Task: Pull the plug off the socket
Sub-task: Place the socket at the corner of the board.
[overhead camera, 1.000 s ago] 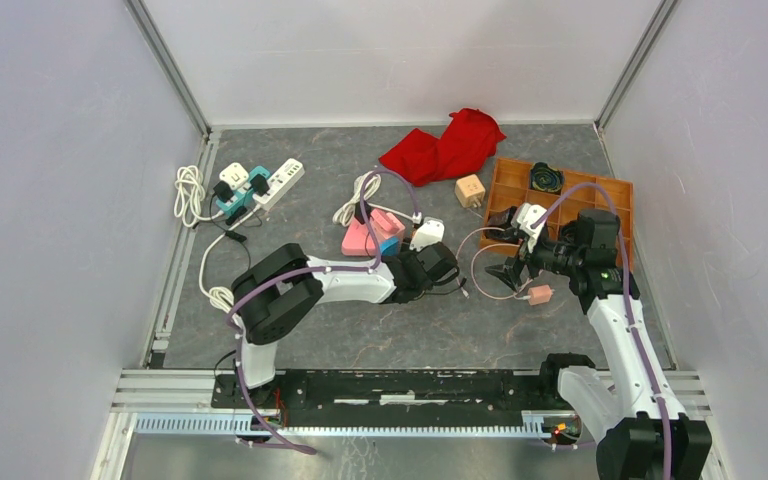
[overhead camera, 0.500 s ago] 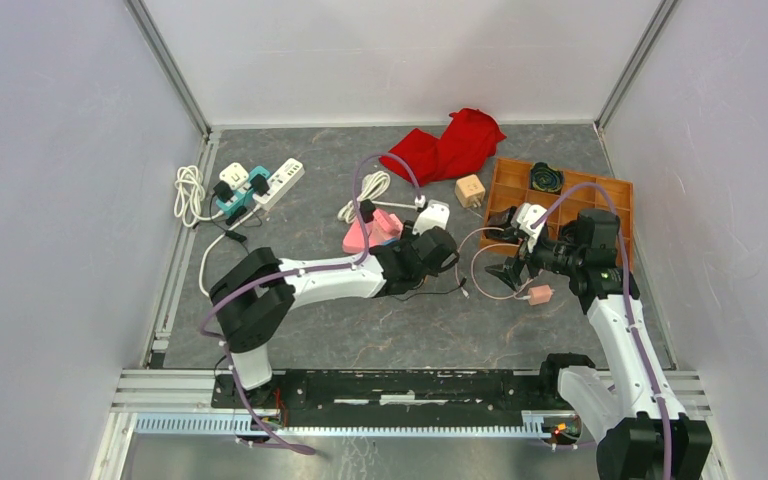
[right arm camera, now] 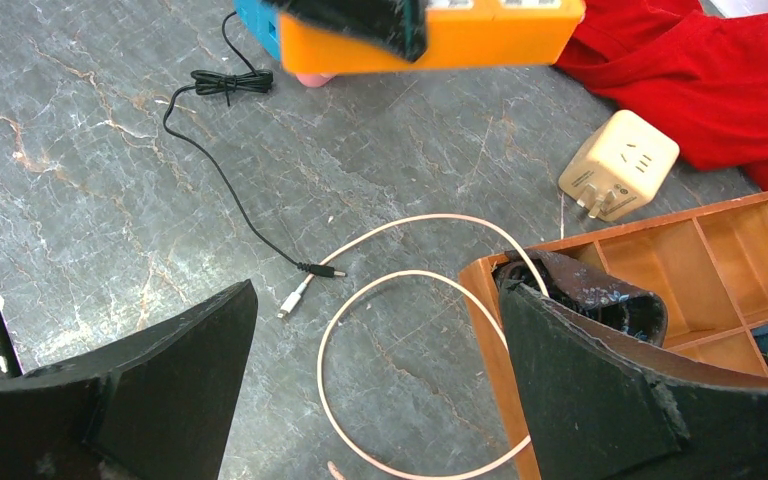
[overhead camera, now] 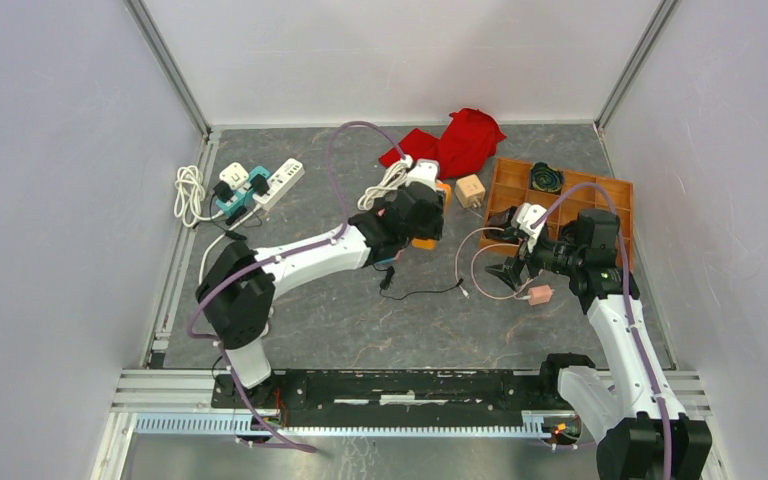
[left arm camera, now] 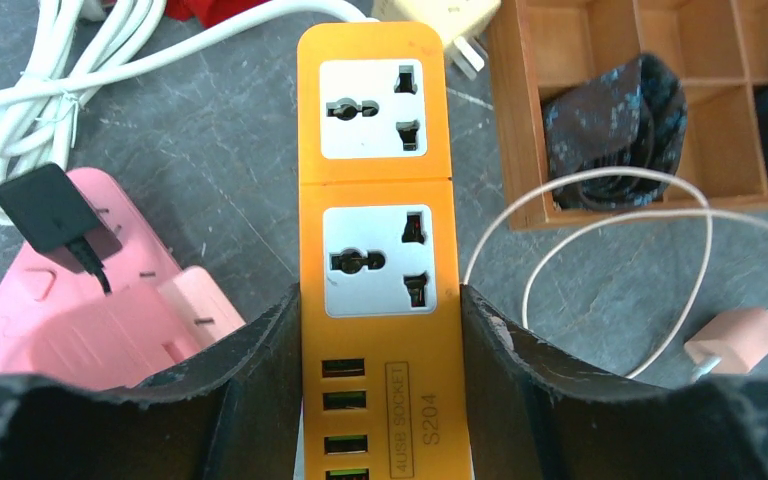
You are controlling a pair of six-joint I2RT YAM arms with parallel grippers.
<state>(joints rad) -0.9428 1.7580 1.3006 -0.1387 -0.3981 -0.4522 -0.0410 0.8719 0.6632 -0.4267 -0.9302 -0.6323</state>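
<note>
Your left pincer [left arm camera: 380, 300] is clamped on the USB end of the orange power strip [left arm camera: 375, 120], just beside the pink power strip [left arm camera: 70, 330], which has a black plug [left arm camera: 55, 215] at its edge. Your right pincer [right arm camera: 372, 290] stands apart above a pale cable [right arm camera: 430, 217] on the table [right arm camera: 110, 200].

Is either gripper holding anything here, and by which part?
The left gripper clamps the orange power strip by its long sides at the USB-port end. The right gripper is open and holds nothing.
</note>
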